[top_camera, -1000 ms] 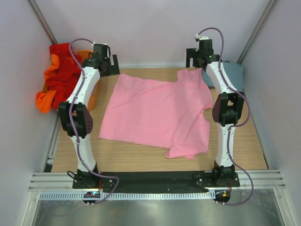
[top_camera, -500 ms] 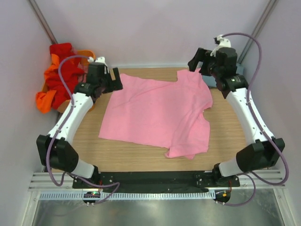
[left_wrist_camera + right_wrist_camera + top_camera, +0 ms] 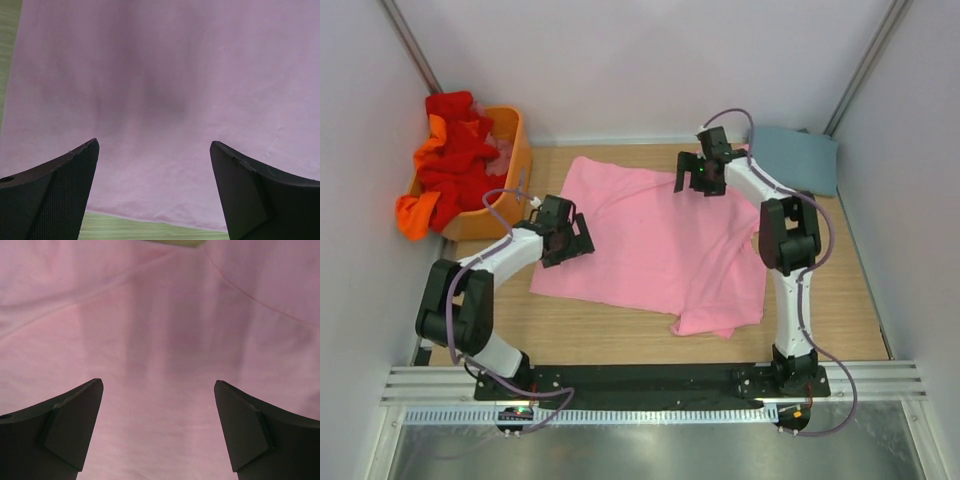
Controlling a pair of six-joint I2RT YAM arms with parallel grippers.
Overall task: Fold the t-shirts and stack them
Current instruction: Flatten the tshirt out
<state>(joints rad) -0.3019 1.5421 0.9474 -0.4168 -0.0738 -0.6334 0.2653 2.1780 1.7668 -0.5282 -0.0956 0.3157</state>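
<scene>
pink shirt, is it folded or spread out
Spread out. The pink shirt lies flat and open across the table, sleeves showing; only its near right corner is rumpled.

I see an orange plastic basket (image 3: pixel 523 160) at the far left corner of the table (image 3: pixel 840 290), close to the left wall. The table has a light wooden top with a fine grain. White walls (image 3: pixel 640 60) close the cell on three sides, and a slanted metal post (image 3: pixel 412 45) stands in each far corner. Along the near edge lies a black base plate (image 3: pixel 650 378), then a white slotted strip (image 3: pixel 650 416), then a sheet of dull grey metal (image 3: pixel 650 452).
</scene>
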